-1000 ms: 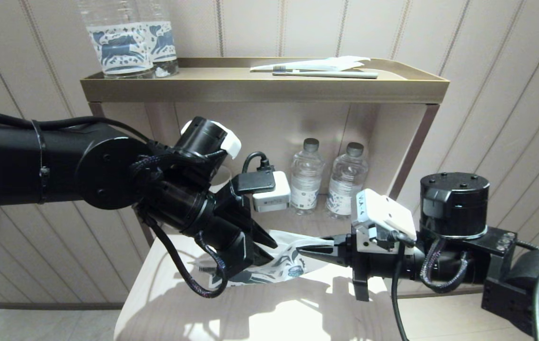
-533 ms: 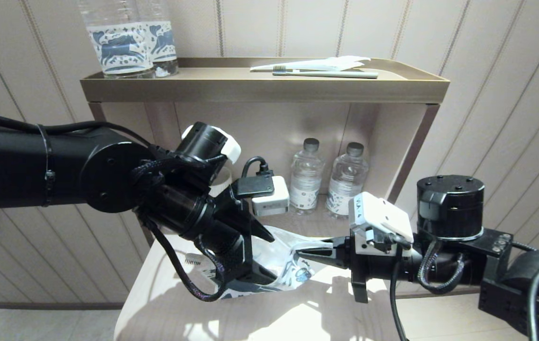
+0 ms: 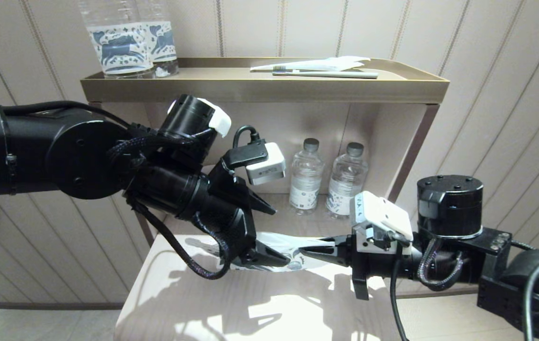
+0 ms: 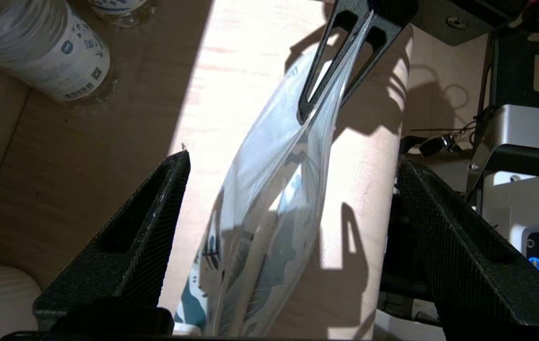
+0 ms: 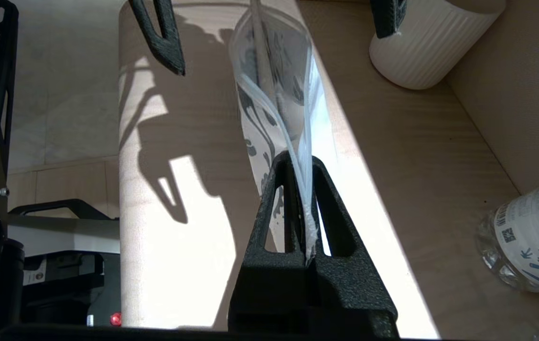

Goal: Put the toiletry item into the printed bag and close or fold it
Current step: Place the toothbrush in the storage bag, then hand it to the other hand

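Note:
The printed bag (image 3: pixel 279 239) hangs stretched over the pale table, white and clear with blue-teal print. My right gripper (image 3: pixel 303 251) is shut on its near end, the edge pinched between both fingers (image 5: pixel 331 222). My left gripper (image 3: pixel 269 233) is open, one finger above the bag's other end and one below, touching neither side in the left wrist view. There the bag (image 4: pixel 269 199) runs between the wide-apart fingers (image 4: pixel 155 222). A slim white handle (image 5: pixel 259 45) shows through the bag (image 5: pixel 293 90). I see no small tube.
On the top tray (image 3: pixel 260 90) lie a greyish-green toothbrush with a white wrapper (image 3: pixel 326 73) and two clear horse-label bottles (image 3: pixel 127 42). Two small water bottles (image 3: pixel 326 177) stand on the shelf behind the bag. A white ribbed cup (image 5: pixel 420 52) stands beside the left gripper.
My left gripper has opened wide and risen, letting go of the bag. The crumpled bag has drawn out flatter and lower. The right gripper has barely moved.

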Available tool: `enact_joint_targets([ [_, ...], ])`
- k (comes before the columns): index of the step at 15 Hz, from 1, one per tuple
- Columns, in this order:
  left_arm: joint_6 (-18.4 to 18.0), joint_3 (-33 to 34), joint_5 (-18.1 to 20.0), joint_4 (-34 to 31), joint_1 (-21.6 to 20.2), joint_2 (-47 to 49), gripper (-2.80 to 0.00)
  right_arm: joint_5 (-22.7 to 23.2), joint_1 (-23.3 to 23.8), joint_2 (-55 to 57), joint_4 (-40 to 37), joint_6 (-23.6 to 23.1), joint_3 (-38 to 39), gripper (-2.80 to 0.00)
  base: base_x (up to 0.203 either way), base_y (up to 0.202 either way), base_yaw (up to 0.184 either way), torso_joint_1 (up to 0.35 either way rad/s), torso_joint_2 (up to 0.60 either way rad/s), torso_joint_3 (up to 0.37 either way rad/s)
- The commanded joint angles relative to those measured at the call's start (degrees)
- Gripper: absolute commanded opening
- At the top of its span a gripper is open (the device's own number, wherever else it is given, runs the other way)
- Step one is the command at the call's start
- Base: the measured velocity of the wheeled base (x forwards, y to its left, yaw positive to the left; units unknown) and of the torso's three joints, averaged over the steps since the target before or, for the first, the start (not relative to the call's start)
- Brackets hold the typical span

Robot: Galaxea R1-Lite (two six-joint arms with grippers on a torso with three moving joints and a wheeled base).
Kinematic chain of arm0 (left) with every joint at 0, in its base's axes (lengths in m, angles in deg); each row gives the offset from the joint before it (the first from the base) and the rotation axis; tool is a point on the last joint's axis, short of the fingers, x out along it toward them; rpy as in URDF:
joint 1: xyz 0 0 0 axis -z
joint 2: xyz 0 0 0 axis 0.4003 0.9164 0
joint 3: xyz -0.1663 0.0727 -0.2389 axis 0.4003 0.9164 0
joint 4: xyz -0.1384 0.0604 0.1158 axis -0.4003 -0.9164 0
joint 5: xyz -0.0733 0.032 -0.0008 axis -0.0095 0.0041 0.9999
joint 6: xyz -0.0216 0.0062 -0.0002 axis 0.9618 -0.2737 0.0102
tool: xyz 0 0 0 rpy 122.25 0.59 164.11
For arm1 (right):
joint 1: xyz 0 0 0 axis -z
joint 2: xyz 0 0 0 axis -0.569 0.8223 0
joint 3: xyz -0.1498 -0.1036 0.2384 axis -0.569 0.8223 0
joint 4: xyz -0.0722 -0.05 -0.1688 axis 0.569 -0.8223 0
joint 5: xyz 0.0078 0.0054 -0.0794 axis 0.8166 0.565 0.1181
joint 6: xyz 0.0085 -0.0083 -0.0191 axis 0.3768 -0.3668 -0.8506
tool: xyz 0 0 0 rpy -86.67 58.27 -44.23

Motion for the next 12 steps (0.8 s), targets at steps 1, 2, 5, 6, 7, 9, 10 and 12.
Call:
enact_joint_targets([
  [1,-0.19,-0.1,0.1,-0.08,0.34,-0.42,0.0,0.3,-0.04,-0.11,0.25,-0.2,0.2,-2.8,0.0,0.0,0.0,0.0,0.0,0.0],
  [2,-0.19,-0.19,0.1,-0.08,0.51,-0.33,0.0,0.3,-0.04,-0.02,0.53,-0.2,0.26,-2.8,0.0,0.0,0.0,0.0,0.0,0.0],
  [5,-0.15,-0.38,-0.18,0.01,0.78,-0.5,0.0,0.31,-0.04,1.37,3.63,0.13,0.59,-2.8,0.0,0.0,0.0,0.0,0.0,0.0],
  [6,0.17,-0.74,-0.24,-0.06,0.78,-1.25,0.0,0.22,-0.04,1.85,4.95,0.23,0.81,-2.8,0.0,0.0,0.0,0.0,0.0,0.0],
  [7,1.11,-0.69,-0.26,-0.11,0.78,-2.83,0.0,0.21,-0.04,2.09,5.58,0.23,0.97,-2.8,0.0,0.0,0.0,0.0,0.0,0.0],
  [9,5.1,-0.25,-0.35,-0.08,0.78,-5.81,0.0,0.21,-0.04,1.94,5.61,0.23,1.0,-2.8,0.0,0.0,0.0,0.0,0.0,0.0],
  [10,7.88,0.08,-0.47,-0.08,0.74,-7.38,0.0,0.21,-0.04,1.77,5.61,0.23,1.0,-2.8,0.0,0.0,0.0,0.0,0.0,0.0],
  [12,13.56,2.35,-2.13,0.25,0.7,-11.5,0.0,0.21,-0.01,1.38,5.65,0.23,1.29,-2.8,0.0,0.0,0.0,0.0,0.0,0.0],
])
